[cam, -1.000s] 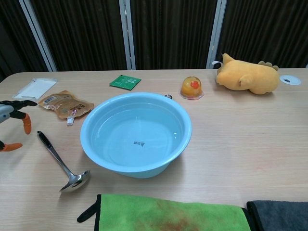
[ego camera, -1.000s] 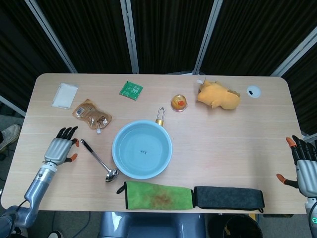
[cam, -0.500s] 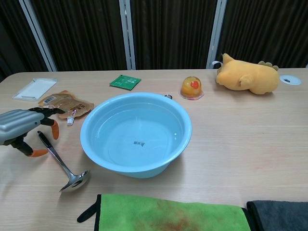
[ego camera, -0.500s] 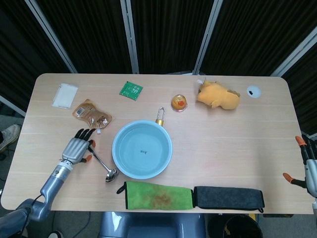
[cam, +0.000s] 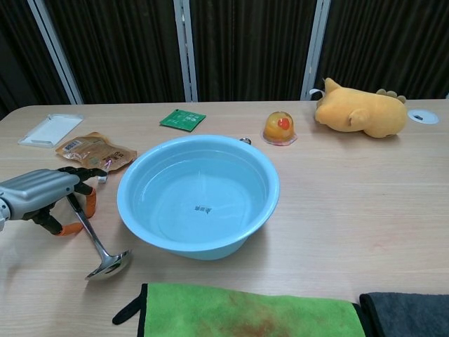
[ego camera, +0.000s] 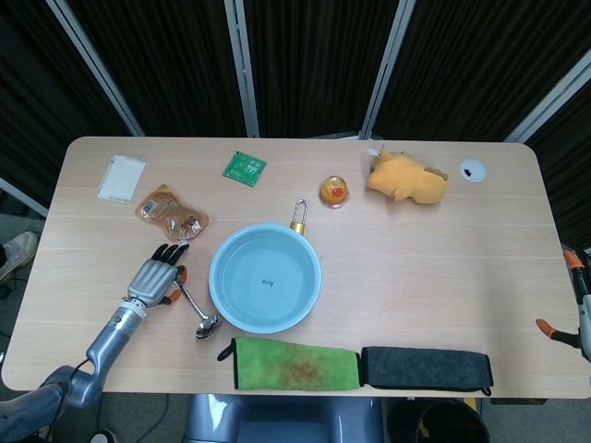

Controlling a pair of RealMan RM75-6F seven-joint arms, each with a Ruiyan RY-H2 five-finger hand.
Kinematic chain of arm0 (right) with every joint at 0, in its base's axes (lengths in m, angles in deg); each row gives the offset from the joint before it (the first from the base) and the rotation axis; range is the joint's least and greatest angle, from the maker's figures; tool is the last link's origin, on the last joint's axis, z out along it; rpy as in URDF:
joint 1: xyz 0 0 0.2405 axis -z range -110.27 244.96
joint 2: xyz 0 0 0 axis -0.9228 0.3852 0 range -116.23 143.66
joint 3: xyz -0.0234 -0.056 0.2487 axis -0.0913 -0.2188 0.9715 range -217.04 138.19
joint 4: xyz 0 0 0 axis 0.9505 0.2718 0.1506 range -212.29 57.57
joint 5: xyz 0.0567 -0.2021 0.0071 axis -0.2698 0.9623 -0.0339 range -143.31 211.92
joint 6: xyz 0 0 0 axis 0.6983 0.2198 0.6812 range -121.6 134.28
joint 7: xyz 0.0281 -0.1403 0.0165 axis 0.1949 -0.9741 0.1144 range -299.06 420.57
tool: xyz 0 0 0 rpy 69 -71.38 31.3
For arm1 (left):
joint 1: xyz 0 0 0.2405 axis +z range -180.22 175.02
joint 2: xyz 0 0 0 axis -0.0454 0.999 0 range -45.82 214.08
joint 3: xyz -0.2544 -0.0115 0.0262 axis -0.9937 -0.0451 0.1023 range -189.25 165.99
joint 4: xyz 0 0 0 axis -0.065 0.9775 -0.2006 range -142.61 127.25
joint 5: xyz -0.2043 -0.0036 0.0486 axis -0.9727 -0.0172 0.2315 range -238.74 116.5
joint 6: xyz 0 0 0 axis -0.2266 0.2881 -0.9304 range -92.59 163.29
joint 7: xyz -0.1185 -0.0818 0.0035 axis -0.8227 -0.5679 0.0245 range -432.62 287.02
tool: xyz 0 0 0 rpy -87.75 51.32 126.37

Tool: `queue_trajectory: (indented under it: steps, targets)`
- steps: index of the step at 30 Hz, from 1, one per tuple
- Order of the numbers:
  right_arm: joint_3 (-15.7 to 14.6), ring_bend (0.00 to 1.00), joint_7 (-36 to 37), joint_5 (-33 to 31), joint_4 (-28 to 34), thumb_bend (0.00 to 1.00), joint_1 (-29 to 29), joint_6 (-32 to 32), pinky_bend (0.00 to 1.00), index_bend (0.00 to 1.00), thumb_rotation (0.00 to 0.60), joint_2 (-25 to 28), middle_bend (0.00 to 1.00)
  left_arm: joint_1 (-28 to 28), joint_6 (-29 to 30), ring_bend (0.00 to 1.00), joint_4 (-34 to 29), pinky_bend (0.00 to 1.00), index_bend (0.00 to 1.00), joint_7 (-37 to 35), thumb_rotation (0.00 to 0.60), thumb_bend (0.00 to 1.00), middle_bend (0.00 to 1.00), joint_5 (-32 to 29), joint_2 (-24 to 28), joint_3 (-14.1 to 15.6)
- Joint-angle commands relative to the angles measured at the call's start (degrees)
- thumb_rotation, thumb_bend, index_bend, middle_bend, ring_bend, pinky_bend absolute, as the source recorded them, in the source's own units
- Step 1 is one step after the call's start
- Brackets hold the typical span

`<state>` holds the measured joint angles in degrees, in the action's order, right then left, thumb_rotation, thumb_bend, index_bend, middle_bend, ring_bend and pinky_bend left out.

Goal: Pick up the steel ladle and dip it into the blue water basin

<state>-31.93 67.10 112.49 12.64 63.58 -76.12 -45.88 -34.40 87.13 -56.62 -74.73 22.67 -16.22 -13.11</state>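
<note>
left hand (cam: 49, 196) over the steel ladle (cam: 98, 246) handle — grip cannot be told; blue water basin (cam: 198, 196) beside; right hand (ego camera: 577, 309) open at table edge.

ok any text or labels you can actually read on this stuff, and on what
None can be read.
Blue basin: small dark mark on its bottom, too small.
Green packet: white print, blurred.
Brown snack pouch: print blurred.
White round sticker: dark mark, unreadable.

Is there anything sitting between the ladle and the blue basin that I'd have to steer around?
Nothing visible. The steel ladle lies just left of the blue basin on bare table, with the left robot hand over its handle.
</note>
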Motion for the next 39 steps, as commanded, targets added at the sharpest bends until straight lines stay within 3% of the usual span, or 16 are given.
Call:
queue_trajectory:
  steps: [1,7,12,21,27,39]
  targets:
    - [0.02,0.00,-0.08,-0.07,-0.01,0.00,0.04,-0.03,0.00,0.00,0.600,-0.02,0.00,-0.04,-0.28,0.00,0.30,0.00,0.54,0.17,0.600,0.34,0.00,-0.18,-0.12,0.13]
    - [0.25,0.00,-0.19,-0.44,-0.09,0.00,0.15,-0.28,0.00,0.00,0.600,-0.17,0.00,0.43,-0.62,0.00,0.09,0.00,0.62,1.40,0.600,0.49,0.00,-0.89,0.41,0.53]
    - [0.23,0.00,-0.35,-0.32,-0.05,0.00,0.18,-0.36,0.00,0.00,0.600,-0.19,0.00,1.71,1.01,0.00,-2.69,0.00,0.64,2.04,0.600,0.55,0.00,-0.61,2.30,1.41]
    - [-0.07,0.00,-0.77,0.49,0.42,0.00,0.53,-1.15,0.00,0.00,0.600,-0.20,0.00,4.46,5.89,0.00,-16.70,0.00,0.65,3.08,0.600,0.56,0.00,2.10,10.83,4.47]
    - [-0.21,0.00,-1.07,0.90,0.64,0.00,0.65,-1.47,0.00,0.00,0.600,-0.27,0.00,7.07,12.81,0.00,-28.92,0.00,0.67,3.20,0.600,0.62,0.00,6.18,19.09,6.94]
    - [-0.58,0.00,-1.14,1.85,0.96,0.00,0.77,-1.81,0.00,0.00,0.600,-0.29,0.00,8.91,19.15,0.00,-37.98,0.00,0.71,3.90,0.600,0.65,0.00,10.99,26.04,8.30]
